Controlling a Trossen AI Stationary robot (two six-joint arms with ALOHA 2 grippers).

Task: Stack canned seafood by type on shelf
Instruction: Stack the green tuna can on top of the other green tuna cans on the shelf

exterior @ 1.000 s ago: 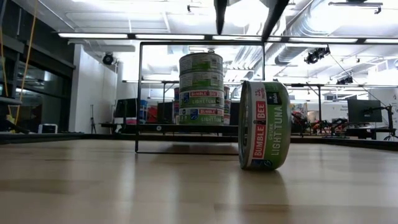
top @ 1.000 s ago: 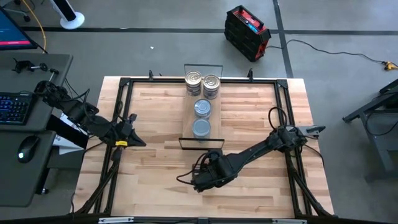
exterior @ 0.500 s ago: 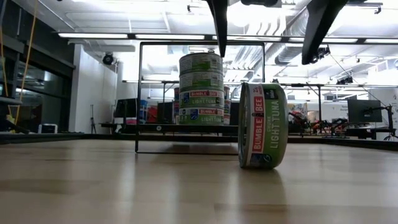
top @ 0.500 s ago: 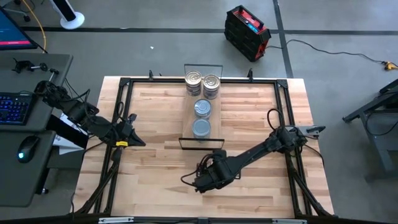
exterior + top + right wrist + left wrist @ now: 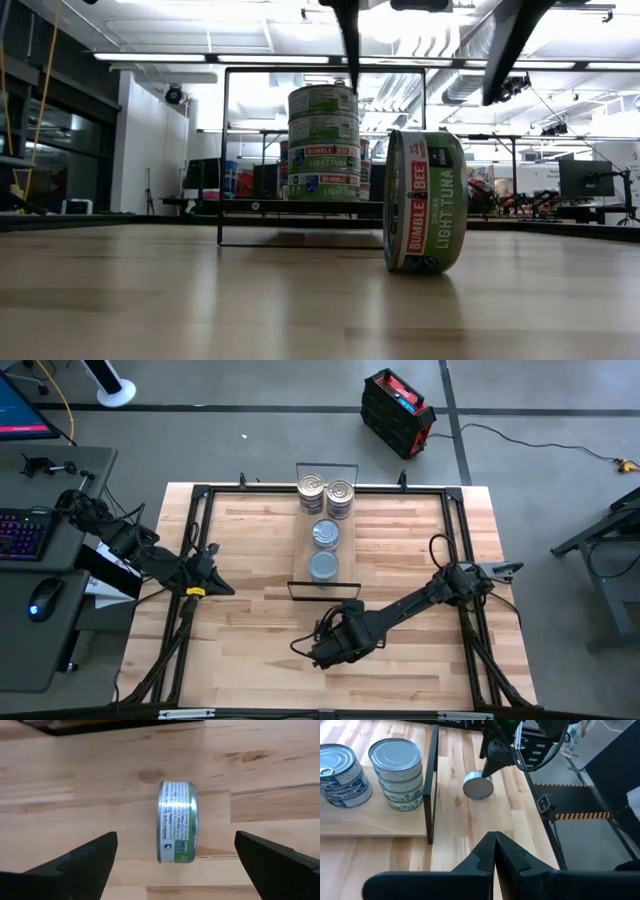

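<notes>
One tin (image 5: 177,822) stands on its edge on the table (image 5: 250,660), apart from the shelf (image 5: 305,570), with the right gripper (image 5: 175,857) spread wide above it, presumably to straddle it, while the left gripper (image 5: 494,851) waits closed.

The scene is being lit evenly from above by long white ceiling strip lights (image 5: 240,58), which are glaring brightly in the low view. Soft, short shadows are being cast on the pale wooden plank counter (image 5: 250,610). The green-labelled round tin standing on its edge (image 5: 425,201) is being rendered sharply there, while the near counter surface is being blurred. The shiny silver lids of the stacked tins (image 5: 395,755) are being lit with mild sheen.
</notes>
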